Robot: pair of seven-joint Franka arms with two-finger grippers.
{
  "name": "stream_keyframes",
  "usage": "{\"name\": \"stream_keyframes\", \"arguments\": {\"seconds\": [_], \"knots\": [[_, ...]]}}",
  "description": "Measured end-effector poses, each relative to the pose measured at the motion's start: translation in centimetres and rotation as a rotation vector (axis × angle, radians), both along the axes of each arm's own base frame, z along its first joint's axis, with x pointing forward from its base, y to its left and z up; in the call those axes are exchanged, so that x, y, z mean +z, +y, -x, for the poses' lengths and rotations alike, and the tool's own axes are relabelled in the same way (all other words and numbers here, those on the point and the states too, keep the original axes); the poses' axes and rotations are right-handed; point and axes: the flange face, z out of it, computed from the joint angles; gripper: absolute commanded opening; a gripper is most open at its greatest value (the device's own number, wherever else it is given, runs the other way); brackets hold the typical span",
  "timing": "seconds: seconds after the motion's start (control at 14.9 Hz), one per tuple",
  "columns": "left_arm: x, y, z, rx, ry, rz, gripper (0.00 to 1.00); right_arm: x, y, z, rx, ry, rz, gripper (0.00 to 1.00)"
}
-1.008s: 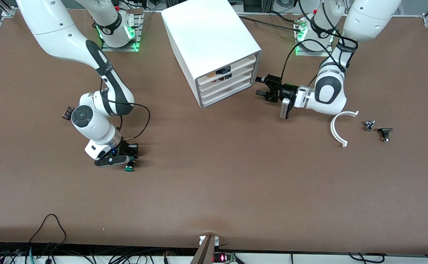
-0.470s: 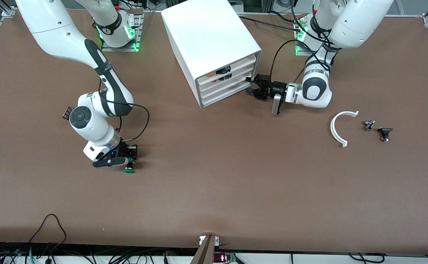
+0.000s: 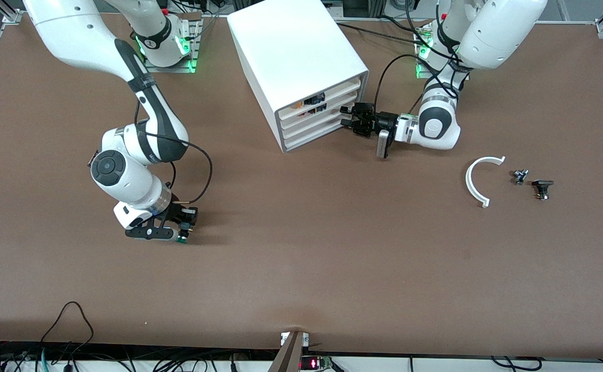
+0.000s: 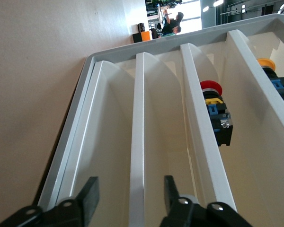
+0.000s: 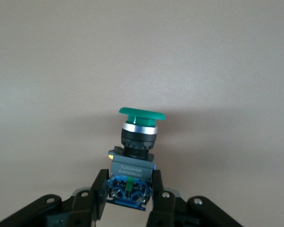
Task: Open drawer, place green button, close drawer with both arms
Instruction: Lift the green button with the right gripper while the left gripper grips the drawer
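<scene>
The right arm's black two-finger gripper (image 3: 181, 231) clamped the small green-capped push button (image 5: 137, 137) by its blue rear block, over the brown table toward the right arm's end. The left arm's black gripper (image 3: 349, 117) stood at the front of the boxy white plastic cabinet (image 3: 294, 57), its fingers (image 4: 87, 198) parted around the front edge of a shallow white tray drawer (image 4: 137, 156), which remained unopened.

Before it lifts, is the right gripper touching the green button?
Touching: in the right wrist view the right gripper's fingers clamp the green button's blue rear block.
</scene>
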Motion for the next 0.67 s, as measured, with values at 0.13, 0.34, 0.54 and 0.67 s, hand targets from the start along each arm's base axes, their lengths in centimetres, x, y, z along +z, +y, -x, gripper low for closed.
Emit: {"name": "stream_keyframes", "arguments": {"seconds": [0.13,0.34,0.54,0.67], "knots": [[0.0,0.0,0.1,-0.001,0.001,0.000,0.08,3.4,1.7,-0.6,-0.066,0.025,-0.007,0.00],[0.0,-0.1,0.1,-0.001,0.005,0.007,0.00,8.3,4.4,-1.3,-0.154,0.012,-0.031,0.00],[0.0,0.0,0.2,0.003,0.010,0.007,0.00,11.2,7.7,-1.1,-0.230,-0.018,-0.070,0.00],[0.0,0.0,0.3,0.004,0.011,0.008,0.00,12.5,10.4,-0.3,-0.279,-0.022,-0.102,0.00]]}}
